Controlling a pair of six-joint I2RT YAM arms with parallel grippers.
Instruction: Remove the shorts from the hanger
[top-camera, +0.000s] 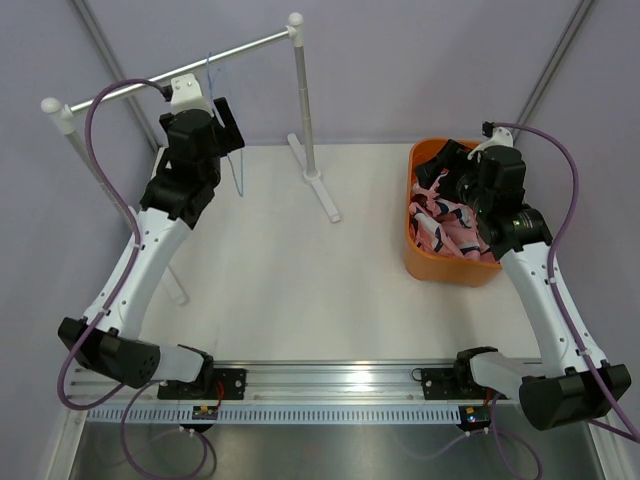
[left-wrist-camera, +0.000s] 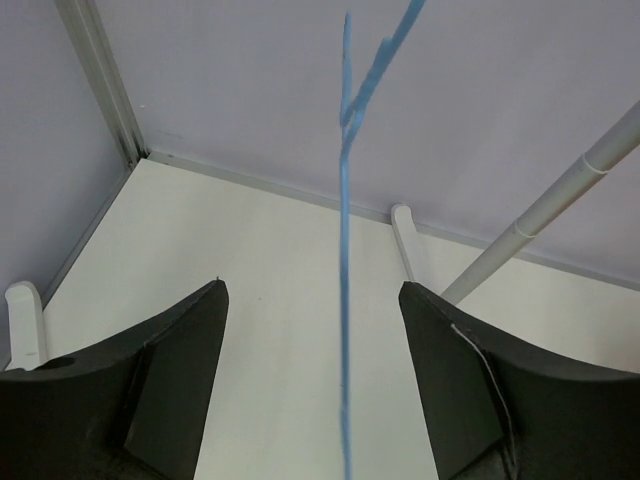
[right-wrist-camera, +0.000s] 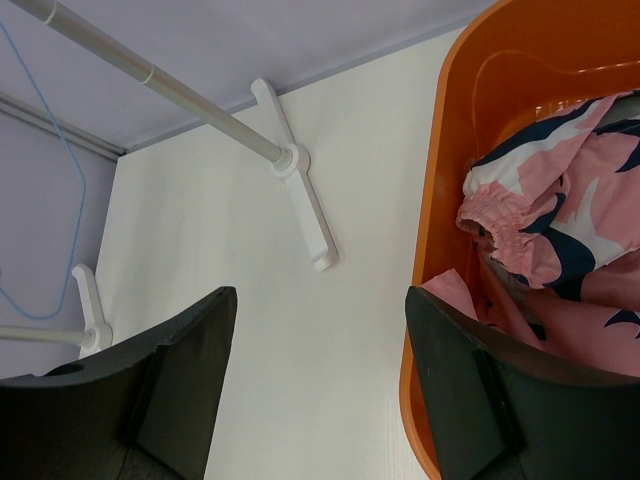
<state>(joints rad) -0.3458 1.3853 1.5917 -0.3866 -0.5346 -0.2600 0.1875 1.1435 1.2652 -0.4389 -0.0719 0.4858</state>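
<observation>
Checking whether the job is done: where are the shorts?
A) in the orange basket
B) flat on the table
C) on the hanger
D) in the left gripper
A: the pink shorts lie bunched inside the orange basket, and the blue hanger hangs bare.

Robot lab: framed panel walls (top-camera: 420, 70), aluminium rail (top-camera: 330, 380).

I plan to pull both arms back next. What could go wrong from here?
1. The hanger wire runs between the open fingers of the left end effector; a sideways retreat could snag it and swing it or pull it off the rail.
2. The right end effector hangs open at the rim of the basket, one finger over the shorts; drawing back low might catch fabric or nudge the basket.
</observation>
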